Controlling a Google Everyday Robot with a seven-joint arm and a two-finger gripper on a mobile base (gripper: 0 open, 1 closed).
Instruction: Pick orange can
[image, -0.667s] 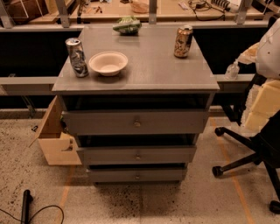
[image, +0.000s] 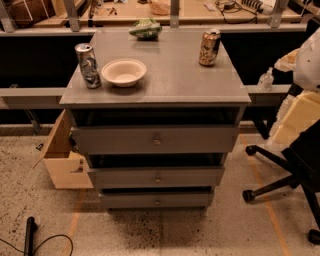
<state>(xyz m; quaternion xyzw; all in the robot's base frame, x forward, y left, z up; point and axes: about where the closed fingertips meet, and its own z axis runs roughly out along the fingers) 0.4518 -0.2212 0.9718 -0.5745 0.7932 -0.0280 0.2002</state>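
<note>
The orange can (image: 209, 48), orange-brown with a pale mottled pattern and a silver top, stands upright at the far right of the grey cabinet top (image: 175, 80). The silver-and-black patterned can (image: 88, 65) stands upright at the left, next to a white bowl (image: 124, 72). My gripper is partly in view. Its white body and cream fingers show at the right edge, to the right of the cabinet and lower than the orange can.
A green crumpled bag (image: 145, 28) lies at the back of the cabinet top. The cabinet has three drawers (image: 156, 140), slightly open. A cardboard box (image: 64, 160) leans at its left. An office chair base (image: 290, 185) stands right. A small bottle (image: 266, 79) sits on the right ledge.
</note>
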